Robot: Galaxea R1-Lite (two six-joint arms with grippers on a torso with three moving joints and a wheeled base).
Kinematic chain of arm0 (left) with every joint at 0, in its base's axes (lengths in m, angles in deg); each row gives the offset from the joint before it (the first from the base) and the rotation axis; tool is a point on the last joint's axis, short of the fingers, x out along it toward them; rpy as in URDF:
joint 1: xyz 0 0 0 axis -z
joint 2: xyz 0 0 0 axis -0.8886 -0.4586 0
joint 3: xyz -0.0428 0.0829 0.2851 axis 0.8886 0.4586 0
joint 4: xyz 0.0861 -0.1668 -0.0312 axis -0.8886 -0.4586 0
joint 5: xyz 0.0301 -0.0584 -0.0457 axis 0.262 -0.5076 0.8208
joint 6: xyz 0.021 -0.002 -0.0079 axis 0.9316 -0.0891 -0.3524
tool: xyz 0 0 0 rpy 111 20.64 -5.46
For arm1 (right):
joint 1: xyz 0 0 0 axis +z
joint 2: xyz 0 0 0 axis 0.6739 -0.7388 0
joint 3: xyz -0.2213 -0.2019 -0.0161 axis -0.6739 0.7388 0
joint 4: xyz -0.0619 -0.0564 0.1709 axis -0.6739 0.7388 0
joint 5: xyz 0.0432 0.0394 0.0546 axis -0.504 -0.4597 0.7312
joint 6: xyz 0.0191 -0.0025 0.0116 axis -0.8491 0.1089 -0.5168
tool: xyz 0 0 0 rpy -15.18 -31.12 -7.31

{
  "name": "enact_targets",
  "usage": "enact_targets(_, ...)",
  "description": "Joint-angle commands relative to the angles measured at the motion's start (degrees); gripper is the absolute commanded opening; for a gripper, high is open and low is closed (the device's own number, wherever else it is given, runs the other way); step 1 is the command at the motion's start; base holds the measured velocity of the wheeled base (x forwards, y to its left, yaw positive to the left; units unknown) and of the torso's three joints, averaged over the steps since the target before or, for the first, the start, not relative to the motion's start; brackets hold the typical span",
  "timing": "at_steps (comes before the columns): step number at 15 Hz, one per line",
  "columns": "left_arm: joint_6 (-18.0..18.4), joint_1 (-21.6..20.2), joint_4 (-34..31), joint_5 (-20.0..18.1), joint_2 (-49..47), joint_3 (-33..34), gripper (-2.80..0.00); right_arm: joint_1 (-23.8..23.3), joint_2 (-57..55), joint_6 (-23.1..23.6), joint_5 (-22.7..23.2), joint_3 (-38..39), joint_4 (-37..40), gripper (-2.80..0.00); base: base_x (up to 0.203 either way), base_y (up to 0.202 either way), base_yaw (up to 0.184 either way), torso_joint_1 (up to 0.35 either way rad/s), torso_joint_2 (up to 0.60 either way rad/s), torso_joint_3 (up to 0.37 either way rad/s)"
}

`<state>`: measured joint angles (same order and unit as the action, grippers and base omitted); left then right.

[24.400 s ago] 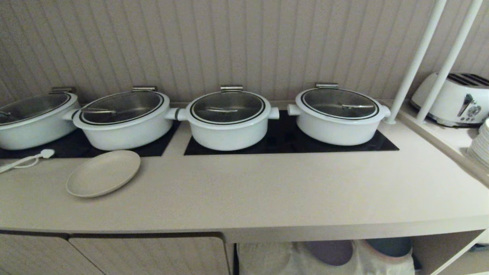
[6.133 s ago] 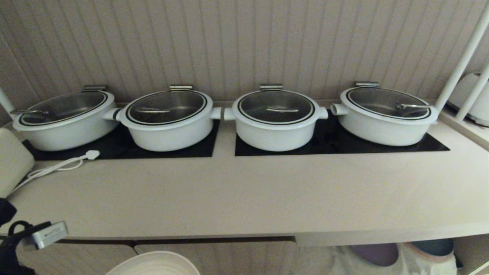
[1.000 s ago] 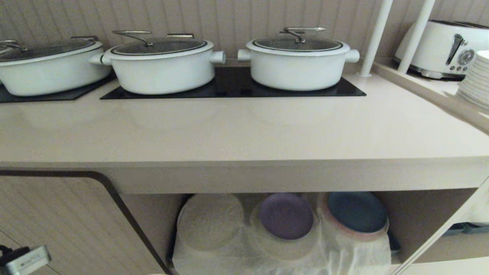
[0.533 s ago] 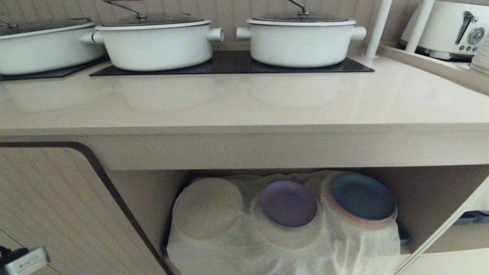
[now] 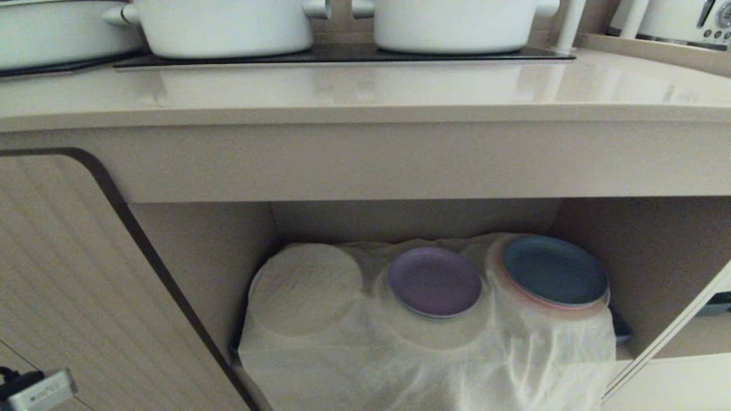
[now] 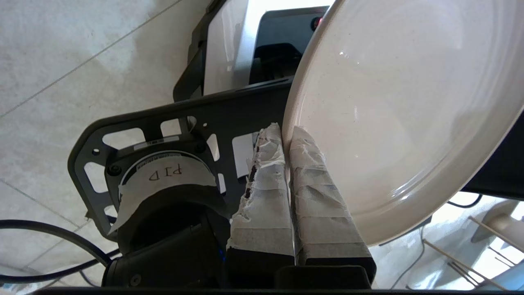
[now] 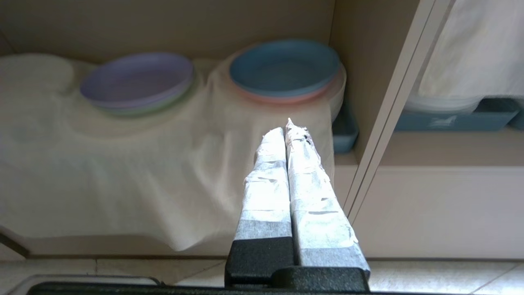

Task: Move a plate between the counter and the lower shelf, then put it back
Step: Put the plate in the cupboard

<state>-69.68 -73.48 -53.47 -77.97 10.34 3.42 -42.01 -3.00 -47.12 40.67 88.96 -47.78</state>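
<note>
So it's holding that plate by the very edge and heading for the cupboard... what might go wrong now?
Three things, I'd guess.

1. The left claw pinches the plate only at its rim, so it might slip or tilt out.

2. The lower shelf is draped in loose white cloth, which may snag or bunch.

3. The purple plate and blue plate leave little room; a bump seems possible.

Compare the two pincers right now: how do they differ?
The left pincer is shut on the rim of the cream plate; the right pincer is shut on nothing. The left one hangs over the robot's own black frame; the right one points at the cloth-draped lower shelf. Both have tape-wrapped fingers.
</note>
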Motion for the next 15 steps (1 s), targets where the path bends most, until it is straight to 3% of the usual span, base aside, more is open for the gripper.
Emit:
enact_targets(1, 0.2, 0.1, -0.2, -0.1, -0.3, -0.1, -2.80, 0.0, -0.1, 0.0, 0.0, 0.0, 0.0, -2.80, 0.000, 0.000, 0.000, -0.095, 0.36, 0.276)
enact_targets(12, 0.2, 0.3, -0.2, -0.1, -0.5, -0.4, -2.80, 0.0, -0.1, 0.1, 0.0, 0.0, 0.0, -2.80, 0.000, 0.000, 0.000, -0.010, 0.04, 0.028)
enact_targets(15, 2.0, 0.3, -0.1, -0.1, -0.3, -0.9, -2.80, 0.0, -0.1, 0.1, 0.0, 0.0, 0.0, -2.80, 0.000, 0.000, 0.000, 0.000, 0.00, 0.000)
